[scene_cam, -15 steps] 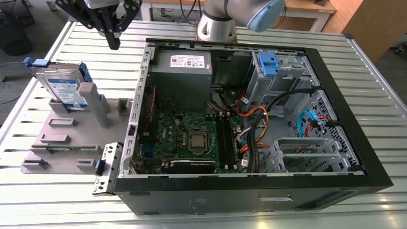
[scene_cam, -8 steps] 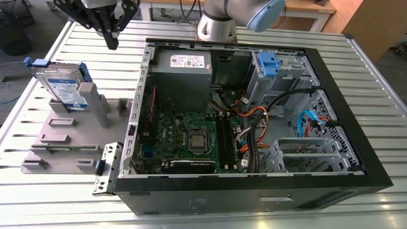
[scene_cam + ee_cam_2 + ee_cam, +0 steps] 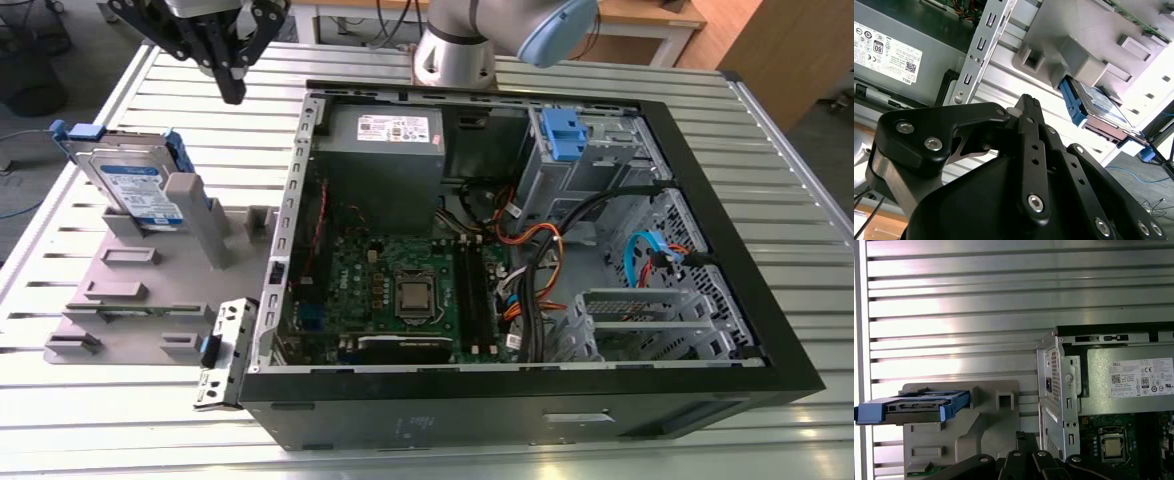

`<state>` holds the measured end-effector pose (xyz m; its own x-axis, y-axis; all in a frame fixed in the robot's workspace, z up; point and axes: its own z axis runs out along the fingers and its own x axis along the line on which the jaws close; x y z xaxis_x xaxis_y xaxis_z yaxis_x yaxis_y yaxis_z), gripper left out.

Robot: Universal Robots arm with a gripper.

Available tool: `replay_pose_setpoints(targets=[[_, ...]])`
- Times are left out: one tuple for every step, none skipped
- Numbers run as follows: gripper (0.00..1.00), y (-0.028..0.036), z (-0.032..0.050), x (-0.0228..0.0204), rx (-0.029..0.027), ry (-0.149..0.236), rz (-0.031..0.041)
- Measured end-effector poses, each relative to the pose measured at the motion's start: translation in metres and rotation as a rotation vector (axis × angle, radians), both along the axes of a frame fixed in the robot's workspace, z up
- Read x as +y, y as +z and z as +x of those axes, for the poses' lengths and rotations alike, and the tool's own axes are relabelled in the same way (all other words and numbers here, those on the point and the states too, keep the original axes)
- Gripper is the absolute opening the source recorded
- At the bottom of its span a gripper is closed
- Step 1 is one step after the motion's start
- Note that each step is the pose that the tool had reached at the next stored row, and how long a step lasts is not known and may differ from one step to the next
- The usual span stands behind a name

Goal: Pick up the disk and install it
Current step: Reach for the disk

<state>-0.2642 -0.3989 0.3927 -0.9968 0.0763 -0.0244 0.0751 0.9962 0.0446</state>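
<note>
I see the disk (image 3: 134,185) standing on edge in the grey holder (image 3: 134,300), on the exterior view's left of the PC case (image 3: 534,410). Its label faces the camera and its top edge runs toward the case. The first wrist view catches it edge-on. The gripper (image 3: 234,95) hovers above, fingers pinched together, empty.

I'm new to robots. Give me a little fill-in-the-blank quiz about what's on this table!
1. The plastic frame around the disk is coloured ___.
2. The stand holding the disk, beside the open computer case, is coloured ___.
3. The end effector hangs over the table holding ___.
Missing words: blue; grey; nothing.
</note>
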Motion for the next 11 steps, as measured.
replay_pose_setpoints(targets=[[0.11,0.0000,-0.0006,0.0000,0.0000,0.000,0.0000],[0.11,-0.0001,-0.0012,0.0000,-0.0001,0.000,0.0000],[0.11,-0.0001,-0.0016,0.0000,0.0000,0.000,0.0000],[0.11,-0.0001,-0.0020,0.0000,-0.0001,0.000,0.0001],[0.11,-0.0001,-0.0022,0.0000,0.0000,0.000,0.0000],[0.11,-0.0001,-0.0024,0.0000,0.0000,0.000,0.0000],[0.11,-0.0001,-0.0029,0.0000,0.0000,0.000,0.0000],[0.11,-0.0001,-0.0033,0.0000,0.0000,0.000,0.0000],[0.11,-0.0001,-0.0033,0.0000,0.0000,0.000,0.0000],[0.11,-0.0001,-0.0034,0.0000,0.0000,0.000,0.0000],[0.11,-0.0001,-0.0036,0.0000,0.0000,0.000,0.0000]])
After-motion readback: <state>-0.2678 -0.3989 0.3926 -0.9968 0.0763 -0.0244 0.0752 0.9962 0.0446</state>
